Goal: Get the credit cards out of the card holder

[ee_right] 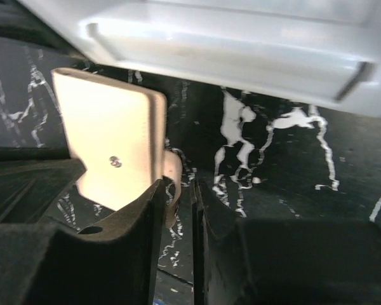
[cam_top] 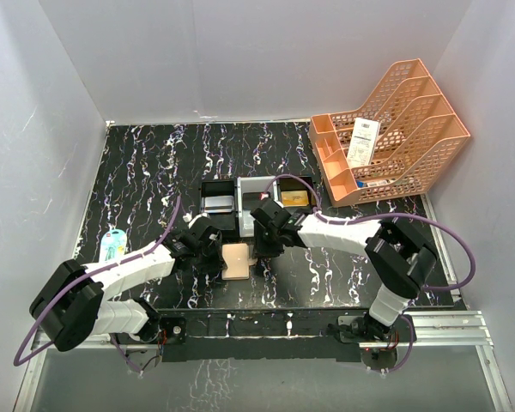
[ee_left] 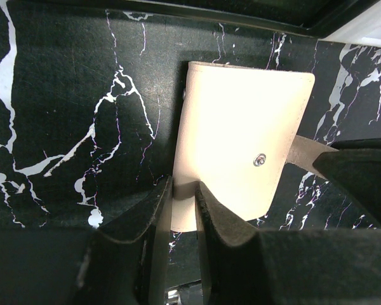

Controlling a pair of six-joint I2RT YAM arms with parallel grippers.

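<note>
The tan card holder (cam_top: 237,260) lies folded shut on the black marbled table, between both grippers, its metal snap stud (ee_left: 260,160) facing up. My left gripper (ee_left: 184,185) is shut on the holder's near edge (ee_left: 241,127). From the other side my right gripper (ee_right: 176,184) stands narrow around the holder's tab (ee_right: 173,164). The tab rests against one finger, with a thin gap to the other. No credit cards show in the holder. A gold card (cam_top: 294,198) and a silvery one (cam_top: 218,204) lie in the tray.
A black-and-grey three-compartment tray (cam_top: 256,190) stands just behind the holder, its pale wall (ee_right: 228,44) close to my right gripper. An orange file rack (cam_top: 395,137) with a white receipt (cam_top: 362,142) is at the back right. A small bluish packet (cam_top: 113,245) lies at the left.
</note>
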